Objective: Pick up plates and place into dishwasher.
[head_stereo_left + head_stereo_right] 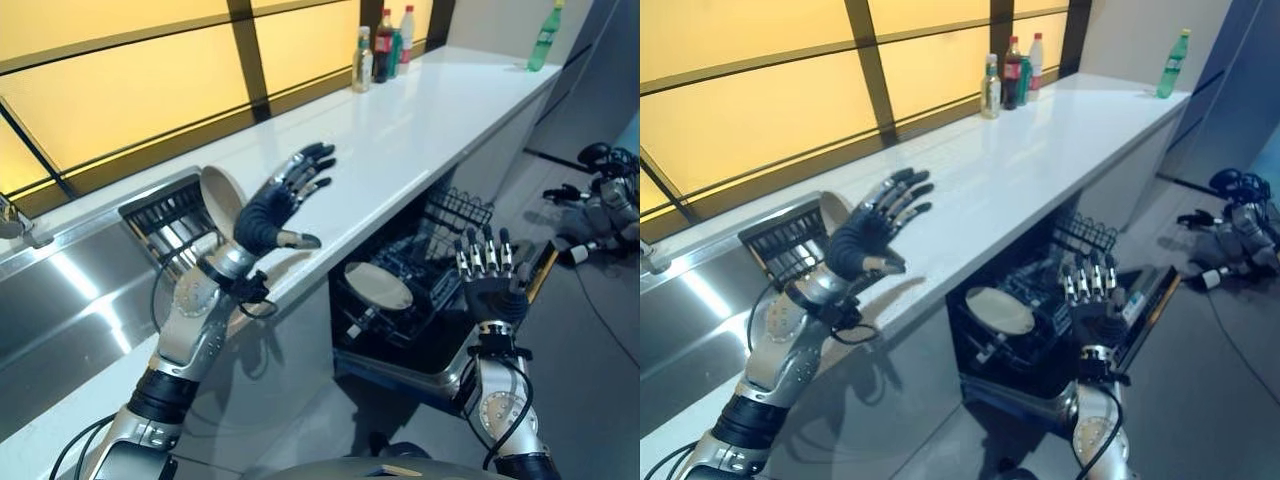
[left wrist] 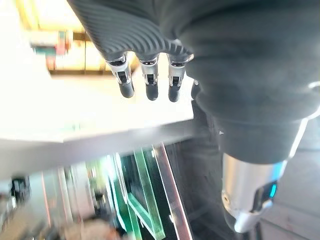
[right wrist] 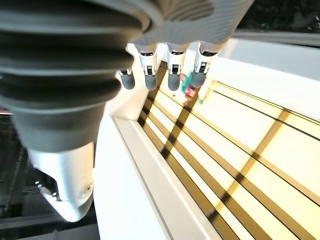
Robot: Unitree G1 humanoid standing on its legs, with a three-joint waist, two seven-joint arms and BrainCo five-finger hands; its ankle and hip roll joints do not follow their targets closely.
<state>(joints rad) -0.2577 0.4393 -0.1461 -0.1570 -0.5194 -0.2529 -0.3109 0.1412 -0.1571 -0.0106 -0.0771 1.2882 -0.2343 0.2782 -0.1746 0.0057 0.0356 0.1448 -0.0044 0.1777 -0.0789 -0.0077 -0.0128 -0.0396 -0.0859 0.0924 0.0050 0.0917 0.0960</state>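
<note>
The left hand (image 1: 270, 215) is up in the air over the white counter (image 1: 420, 120). Its fingers are straight and spread wide, and it holds nothing. Just behind this hand, one plate (image 1: 222, 200) stands on its edge in a dark dish rack (image 1: 165, 215). The rack sits in the shiny metal sink (image 1: 70, 300), next to the counter.

The right hand (image 1: 487, 275) is lower down, in front of the open dishwasher (image 1: 400, 345). Its fingers point up and are straight. It holds nothing too. In its own wrist view the fingertips (image 3: 172, 82) show in a row, straight, with the counter edge and the yellow windows past them.

The dishwasher is under the counter, and its black wire basket (image 1: 455, 215) is pulled out. Another plate (image 1: 378, 285) lies in the basket, tilted a little, near the right hand but not touching it.

At the far end of the counter, by the yellow windows (image 1: 130, 90), a few bottles (image 1: 385, 45) stand close together. A green bottle (image 1: 540, 40) stands apart from them, near the wall.

On the grey floor (image 1: 590, 330), far to the right, lies some dark gear (image 1: 605, 195).
</note>
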